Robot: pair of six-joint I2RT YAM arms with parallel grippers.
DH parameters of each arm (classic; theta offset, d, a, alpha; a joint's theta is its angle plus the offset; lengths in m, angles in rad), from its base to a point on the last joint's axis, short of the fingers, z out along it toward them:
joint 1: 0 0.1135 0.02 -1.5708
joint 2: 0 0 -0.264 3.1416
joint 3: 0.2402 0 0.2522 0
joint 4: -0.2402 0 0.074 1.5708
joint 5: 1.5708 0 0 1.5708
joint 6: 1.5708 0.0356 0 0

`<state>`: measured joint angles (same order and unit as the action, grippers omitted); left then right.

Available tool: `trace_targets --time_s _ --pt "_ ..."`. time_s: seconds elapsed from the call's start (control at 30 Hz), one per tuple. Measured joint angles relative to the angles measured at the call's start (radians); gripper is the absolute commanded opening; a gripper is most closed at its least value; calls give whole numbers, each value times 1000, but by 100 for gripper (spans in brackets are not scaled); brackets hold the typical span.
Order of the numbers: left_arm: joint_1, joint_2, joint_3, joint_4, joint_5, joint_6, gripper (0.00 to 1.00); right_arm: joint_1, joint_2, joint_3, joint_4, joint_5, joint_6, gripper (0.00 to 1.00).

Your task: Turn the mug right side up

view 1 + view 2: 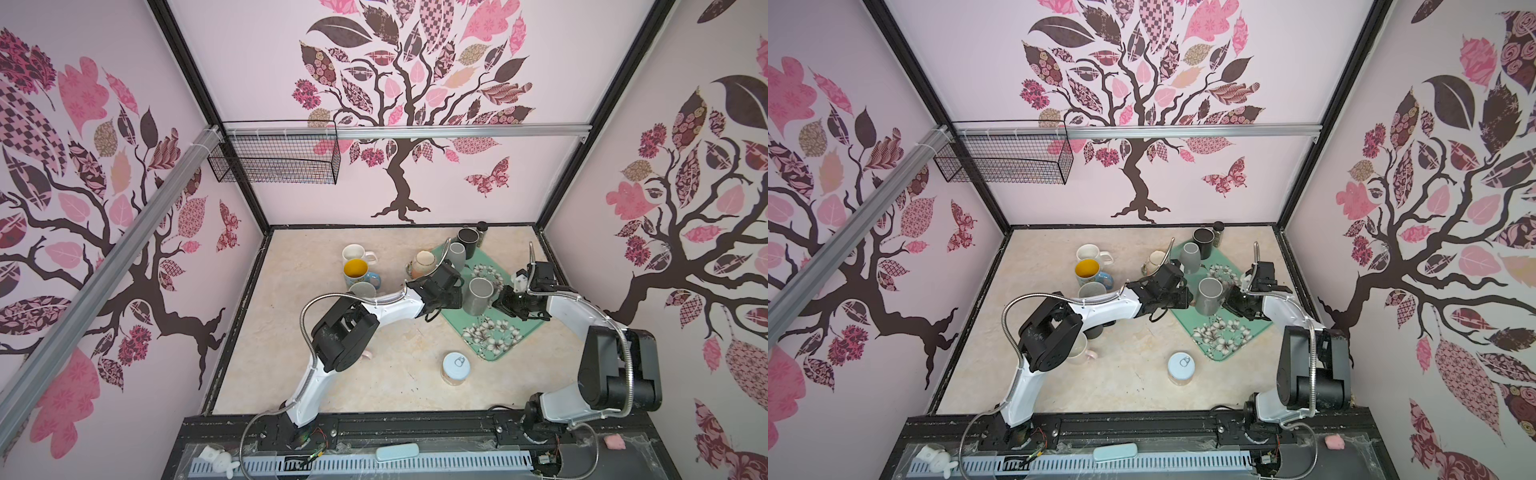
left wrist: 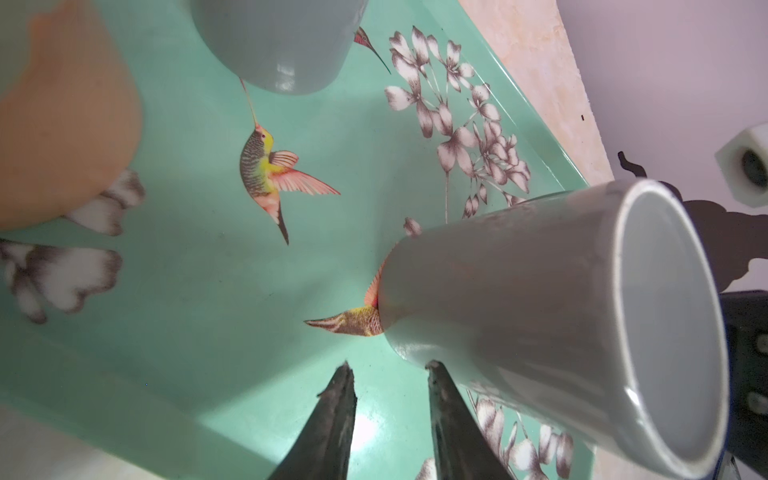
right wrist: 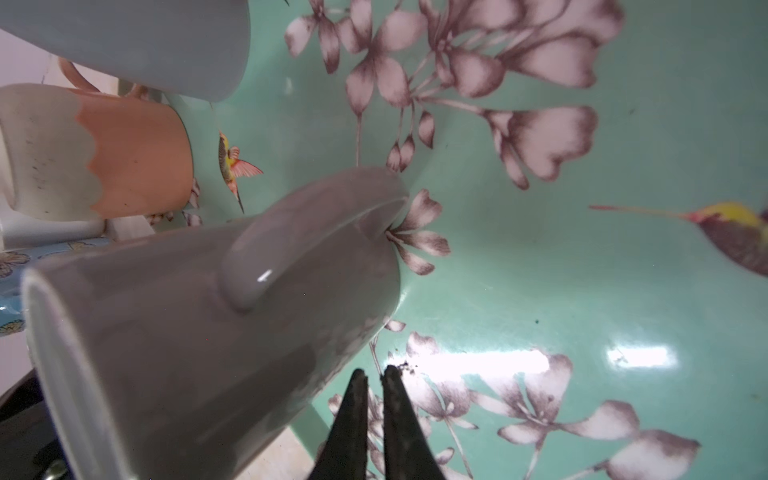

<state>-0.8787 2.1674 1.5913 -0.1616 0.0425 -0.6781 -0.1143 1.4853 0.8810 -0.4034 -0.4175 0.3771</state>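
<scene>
step: mug (image 1: 478,297) looks upright near tray (image 1: 459,322) edge | left gripper (image 2: 390,368) apart; right gripper (image 3: 375,372) together; both empty | next: back away gently

My left arm (image 1: 390,305) reaches forward and to the right from its base, with the elbow raised and the forearm stretched out to the wrist. The left fingers (image 2: 332,415) stand parted with an open gap between them. My right arm (image 1: 569,307) folds up and over towards the left. The right fingers (image 3: 349,424) are closed on themselves. The two sets of fingers face each other, near but apart.
</scene>
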Motion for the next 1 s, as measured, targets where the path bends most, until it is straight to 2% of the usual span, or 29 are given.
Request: trace_targets --time_s 0.23,0.5,0.67,0.87,1.0 --pt "-34 -61 -53 4 50 35 31 -19 15 140 29 23 27 19" --pt "-149 -54 -40 8 100 53 31 -20 243 313 98 -3 43 17" --pt "-145 -31 -16 -5 116 58 32 -20 271 235 95 -37 29 16" --pt "-56 -28 -8 -18 117 50 33 -15 211 109 103 -46 15 15" --pt "-13 -28 -8 -27 115 45 33 26 138 45 96 -40 11 15"
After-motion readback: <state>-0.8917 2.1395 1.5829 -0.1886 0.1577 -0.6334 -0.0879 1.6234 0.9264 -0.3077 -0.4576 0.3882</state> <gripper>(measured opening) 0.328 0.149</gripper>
